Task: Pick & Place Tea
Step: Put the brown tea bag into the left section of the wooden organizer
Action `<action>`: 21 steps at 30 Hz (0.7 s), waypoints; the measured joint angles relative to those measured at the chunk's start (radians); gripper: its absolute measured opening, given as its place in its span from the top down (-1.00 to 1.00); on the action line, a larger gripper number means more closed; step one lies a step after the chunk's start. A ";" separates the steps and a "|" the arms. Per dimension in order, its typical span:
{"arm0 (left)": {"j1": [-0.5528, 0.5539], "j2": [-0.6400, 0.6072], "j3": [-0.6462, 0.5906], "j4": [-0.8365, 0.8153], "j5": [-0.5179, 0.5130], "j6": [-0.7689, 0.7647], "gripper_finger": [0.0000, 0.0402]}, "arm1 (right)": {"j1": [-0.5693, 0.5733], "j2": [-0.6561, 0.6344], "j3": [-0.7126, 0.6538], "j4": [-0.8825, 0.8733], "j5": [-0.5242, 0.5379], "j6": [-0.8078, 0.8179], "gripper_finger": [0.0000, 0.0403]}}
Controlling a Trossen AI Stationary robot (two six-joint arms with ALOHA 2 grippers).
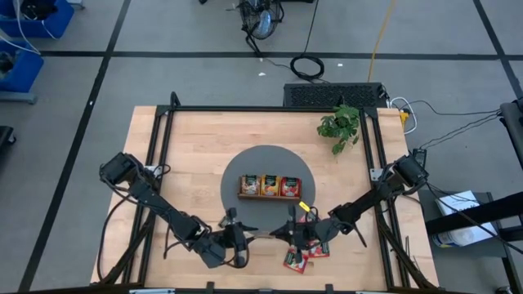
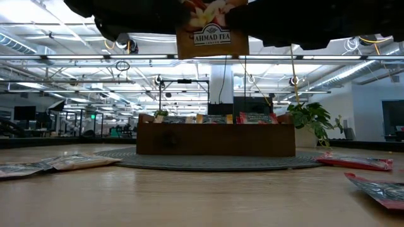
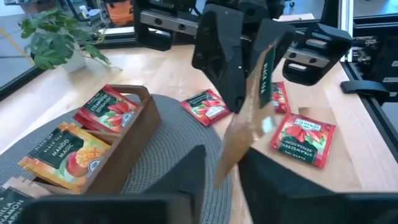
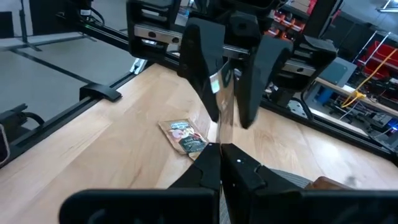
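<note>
Where the two dark arms meet at 6 o'clock of the round grey mat (image 1: 237, 167), a tan square tea sachet with a dark label (image 2: 211, 34) hangs clear above the light wooden table (image 1: 188, 147). The right gripper (image 1: 288, 233) comes in from 4 o'clock with its fingers (image 4: 208, 163) pressed together, pinching the sachet's edge. The left gripper (image 1: 243, 235) comes in from 8 o'clock. Its fingers (image 3: 186, 177) are spread to either side of the same sachet without clamping it.

At the mat's centre stands the brown wooden three-compartment tray (image 1: 270, 197), holding tan-and-green, orange and red sachets upright in separate compartments. Several loose red sachets (image 1: 298, 257) lie flat on the table at 5 o'clock of the mat. Two loose tan sachets lie flat on the table beneath the left gripper. A small green potted plant (image 1: 340, 124) stands at 1 o'clock, off the mat.
</note>
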 joint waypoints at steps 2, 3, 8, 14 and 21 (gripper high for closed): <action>0.003 0.000 0.000 -0.001 0.017 0.007 0.74 | 0.000 0.000 0.000 0.000 0.000 0.000 1.00; 0.004 0.000 0.000 -0.001 0.026 0.011 0.84 | -0.001 0.000 0.000 0.000 0.000 0.000 1.00; 0.003 0.000 0.001 -0.004 0.036 0.022 0.95 | -0.002 0.000 0.000 -0.004 0.000 0.010 1.00; 0.001 0.000 0.001 -0.026 0.036 0.012 0.98 | -0.001 0.000 0.001 -0.055 0.001 0.111 0.86; 0.002 0.000 0.001 -0.066 0.020 -0.028 0.98 | -0.001 0.000 0.001 -0.023 0.001 0.145 0.39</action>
